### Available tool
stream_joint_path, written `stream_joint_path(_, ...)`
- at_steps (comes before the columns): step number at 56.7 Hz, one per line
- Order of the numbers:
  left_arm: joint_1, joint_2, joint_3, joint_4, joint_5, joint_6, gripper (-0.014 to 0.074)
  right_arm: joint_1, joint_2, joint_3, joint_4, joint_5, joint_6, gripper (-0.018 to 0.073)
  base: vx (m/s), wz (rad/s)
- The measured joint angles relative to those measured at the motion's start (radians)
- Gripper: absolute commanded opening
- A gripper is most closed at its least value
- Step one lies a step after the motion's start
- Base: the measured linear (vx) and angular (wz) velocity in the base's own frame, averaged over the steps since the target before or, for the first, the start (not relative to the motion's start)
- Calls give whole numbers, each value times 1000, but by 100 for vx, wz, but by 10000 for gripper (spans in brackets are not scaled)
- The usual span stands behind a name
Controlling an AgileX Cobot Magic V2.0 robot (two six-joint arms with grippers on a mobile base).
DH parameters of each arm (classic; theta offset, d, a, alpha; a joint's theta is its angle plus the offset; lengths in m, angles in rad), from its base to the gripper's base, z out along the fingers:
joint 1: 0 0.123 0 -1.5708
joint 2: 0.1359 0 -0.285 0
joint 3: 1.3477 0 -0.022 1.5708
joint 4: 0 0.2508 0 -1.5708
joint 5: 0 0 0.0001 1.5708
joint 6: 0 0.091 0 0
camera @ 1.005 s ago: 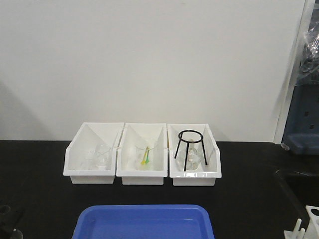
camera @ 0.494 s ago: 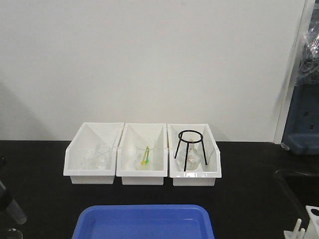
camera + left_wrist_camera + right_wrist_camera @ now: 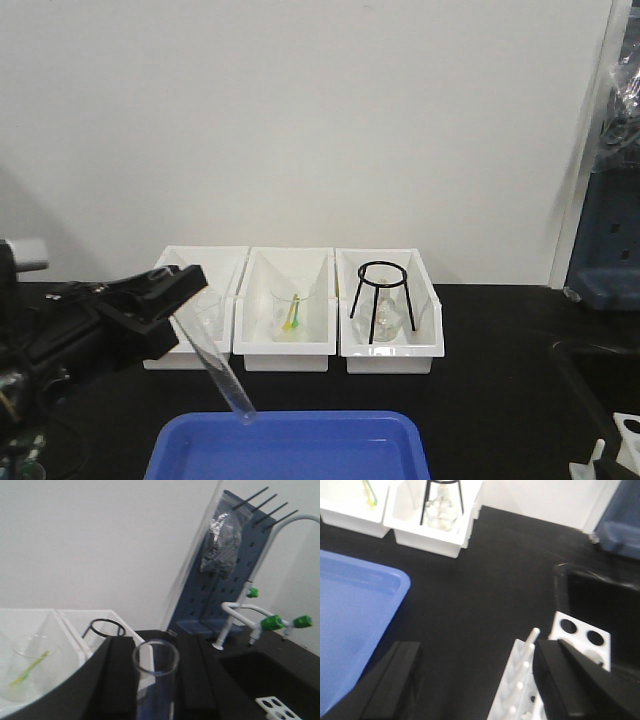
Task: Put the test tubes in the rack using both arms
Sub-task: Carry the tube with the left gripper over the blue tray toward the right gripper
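One test tube point(image 3: 222, 368) is now in the air. Half a second ago the front view showed only a dark piece of the arm and the lower part of the tube at the left edge. Now the left gripper point(image 3: 178, 288) has risen into plain sight, closed on the upper part of the tube. The tube hangs tilted, with its closed end down above the near-left part of the blue tray point(image 3: 290, 418). In the left wrist view its open mouth stands between the two black fingers point(image 3: 119, 672).

The right gripper point(image 3: 480, 690) is spread wide and holds nothing. It hovers over the black table point(image 3: 485, 580), just beside the rack point(image 3: 581, 634). The rack stands at the far right of the table, well apart from the tube. I judge that the pick is done. What remains is to carry the tube across, perhaps with a handover to the right arm, and then to insert it in a hole.
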Motion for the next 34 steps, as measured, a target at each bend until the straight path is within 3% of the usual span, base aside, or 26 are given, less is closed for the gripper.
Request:
stream_joint_path(8,-22,137,-33,33,-115,-31,-1,101,97,-75,194,45,-227,505,0,0)
stream_joint_path(15,-37,216,-46,64,-191,-48,-1,220,174,-127,314,45,-344,505,0,0)
stream_joint_path(23,-46,278,-46,107,-261,-78,-1,346,280,-199,349,23,-384,508,0,0)
stream_joint_path(34,-51,298,-46,131,-319,-105,-1,461,428,-312,358,0,-386,534,0,0)
